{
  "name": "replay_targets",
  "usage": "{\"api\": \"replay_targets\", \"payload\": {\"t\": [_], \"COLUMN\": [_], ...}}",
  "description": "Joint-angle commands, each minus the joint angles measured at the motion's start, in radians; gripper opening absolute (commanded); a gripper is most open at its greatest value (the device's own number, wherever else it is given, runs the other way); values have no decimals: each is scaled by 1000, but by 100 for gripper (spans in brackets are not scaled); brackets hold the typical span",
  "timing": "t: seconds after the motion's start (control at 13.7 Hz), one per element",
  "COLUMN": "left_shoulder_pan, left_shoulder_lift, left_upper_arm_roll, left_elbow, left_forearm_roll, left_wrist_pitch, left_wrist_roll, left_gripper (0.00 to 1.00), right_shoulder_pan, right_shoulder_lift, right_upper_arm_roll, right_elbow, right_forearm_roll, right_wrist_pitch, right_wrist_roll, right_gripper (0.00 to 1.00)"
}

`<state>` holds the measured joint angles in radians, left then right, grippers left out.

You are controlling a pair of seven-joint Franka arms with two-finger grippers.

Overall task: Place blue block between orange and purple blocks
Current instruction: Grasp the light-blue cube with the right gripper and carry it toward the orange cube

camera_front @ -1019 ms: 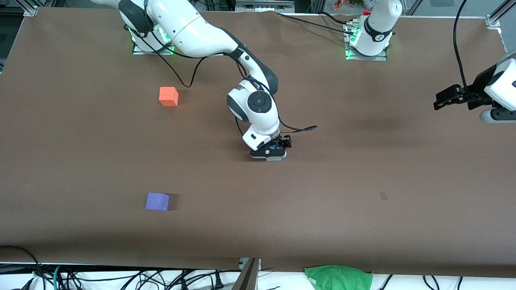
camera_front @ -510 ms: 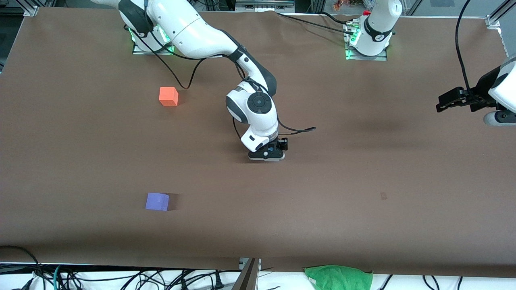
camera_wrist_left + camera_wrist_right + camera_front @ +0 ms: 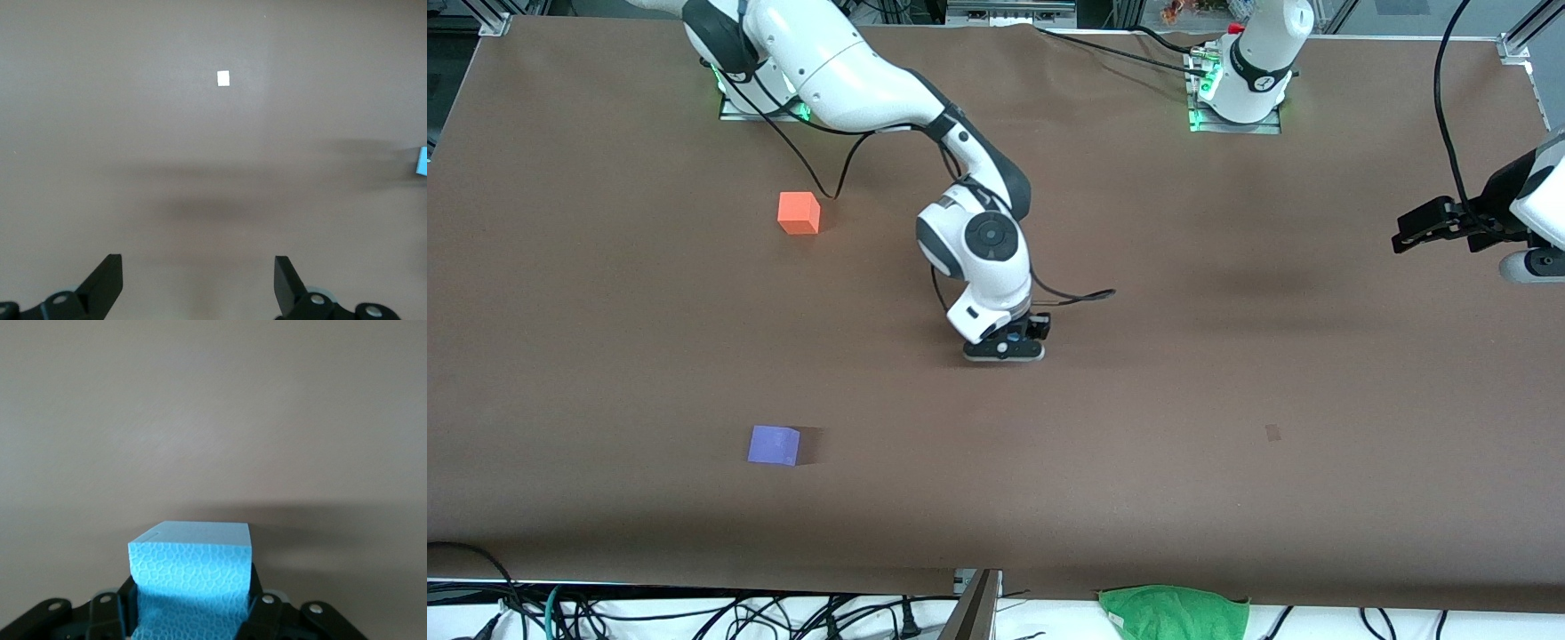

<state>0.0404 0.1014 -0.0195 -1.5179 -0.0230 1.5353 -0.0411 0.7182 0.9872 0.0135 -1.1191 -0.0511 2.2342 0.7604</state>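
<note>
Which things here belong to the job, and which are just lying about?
Job:
blue block, clamped in the right tool
orange block
purple block, nearer the front camera than the orange block

Lying about:
green cloth at the table's near edge
left tool, open, waiting at its end

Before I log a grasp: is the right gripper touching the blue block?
Touching. The right wrist view shows the right gripper with fingers pressed against the blue block's sides.
</note>
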Motion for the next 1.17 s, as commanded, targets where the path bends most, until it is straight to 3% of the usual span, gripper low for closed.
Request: {"api": "replay_targets", "payload": {"t": [0.0, 0.29, 0.51, 0.66, 0.8, 1.09], "left_shoulder_pan": [-1, 3, 3, 4, 4, 4], "left_shoulder_lift": [23, 24, 31, 31, 31, 31], "left_upper_arm_roll": [6, 7, 6, 7, 7, 9], "left_elbow": [48, 48, 51, 51, 51, 51], "left_forearm_roll": [-28, -28, -28, -28, -28, -28], "left_wrist_pitch": [-12, -14, -14, -14, -14, -15], "left_wrist_roll": [21, 23, 23, 23, 23, 23], "left_gripper": [100, 100, 100, 100, 100, 100], "right_shoulder_pan": [-104, -264, -328, -330, -330, -352], "right_shoulder_lift": [-100, -330, -511, -576, -630, -644], "right_upper_arm_roll": [19, 13, -12, -62, -87, -119], "right_elbow": [-36, -362, -710, -867, -965, -1010], "right_forearm_roll": [33, 40, 40, 40, 42, 80], "right_wrist_pitch": [-144, -143, 58, 152, 182, 196], "right_wrist_roll": [-133, -324, -377, -438, -464, -550], "right_gripper": [40, 40, 40, 40, 40, 44]}}
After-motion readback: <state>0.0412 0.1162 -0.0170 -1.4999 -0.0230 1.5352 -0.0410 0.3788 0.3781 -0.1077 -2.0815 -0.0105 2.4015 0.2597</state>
